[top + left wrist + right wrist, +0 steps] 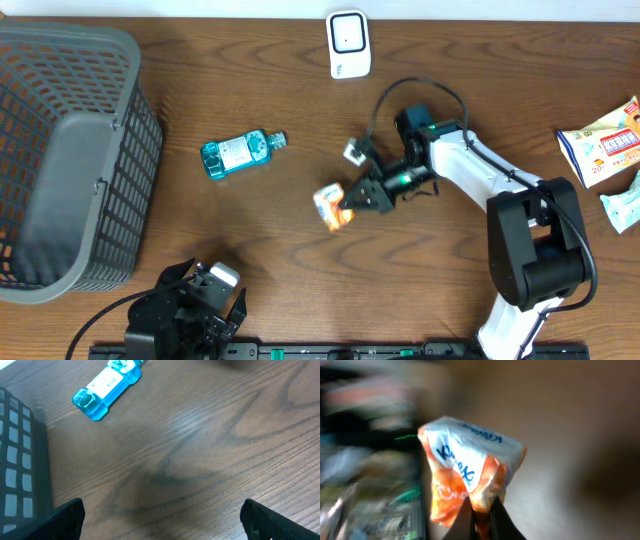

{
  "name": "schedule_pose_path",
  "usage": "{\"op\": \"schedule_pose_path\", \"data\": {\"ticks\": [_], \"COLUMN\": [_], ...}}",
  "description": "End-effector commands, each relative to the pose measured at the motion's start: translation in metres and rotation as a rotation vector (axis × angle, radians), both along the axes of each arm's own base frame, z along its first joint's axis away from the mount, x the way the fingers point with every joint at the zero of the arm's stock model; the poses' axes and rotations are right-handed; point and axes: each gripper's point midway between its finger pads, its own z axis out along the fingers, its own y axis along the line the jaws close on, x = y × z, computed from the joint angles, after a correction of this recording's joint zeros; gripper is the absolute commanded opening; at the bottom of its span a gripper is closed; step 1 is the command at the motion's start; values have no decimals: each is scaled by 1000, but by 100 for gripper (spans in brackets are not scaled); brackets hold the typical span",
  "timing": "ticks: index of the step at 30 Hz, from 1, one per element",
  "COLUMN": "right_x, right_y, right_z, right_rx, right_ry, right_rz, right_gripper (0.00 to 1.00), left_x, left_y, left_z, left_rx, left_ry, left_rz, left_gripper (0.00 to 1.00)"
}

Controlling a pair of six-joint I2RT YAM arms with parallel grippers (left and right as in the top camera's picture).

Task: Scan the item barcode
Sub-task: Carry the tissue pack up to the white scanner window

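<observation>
Blur hides right-wrist backdrop | one orange-white tissue pack (470, 467), pinched by right gripper (480, 512) | left gripper (162, 512) spread | one grey basket (135, 170), cropped left

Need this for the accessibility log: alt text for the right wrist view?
The right pincer, shut, pinches the lower edge of a soft orange-and-white Kleenex tissue pack with blue lettering, close to the camera. Everything behind it is blurred.
</observation>
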Motion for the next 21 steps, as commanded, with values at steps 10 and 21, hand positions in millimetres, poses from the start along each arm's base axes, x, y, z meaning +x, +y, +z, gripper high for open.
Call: {"op": "schedule_pose_path", "data": {"ticks": [10, 21], "right_x": [33, 69], "right_y": [-118, -94], "right_z": [-48, -11], "right_rx": [-1060, -916], "right_ry": [48, -161], "right_rz": [-855, -947], "right_gripper": [1, 1], "left_x": [-1, -1], "left_y": [3, 3], "left_z": [-3, -3], "left_rx": [18, 17], "left_ry": [10, 10], "left_rz": [9, 9], "left_gripper": [99, 99]}}
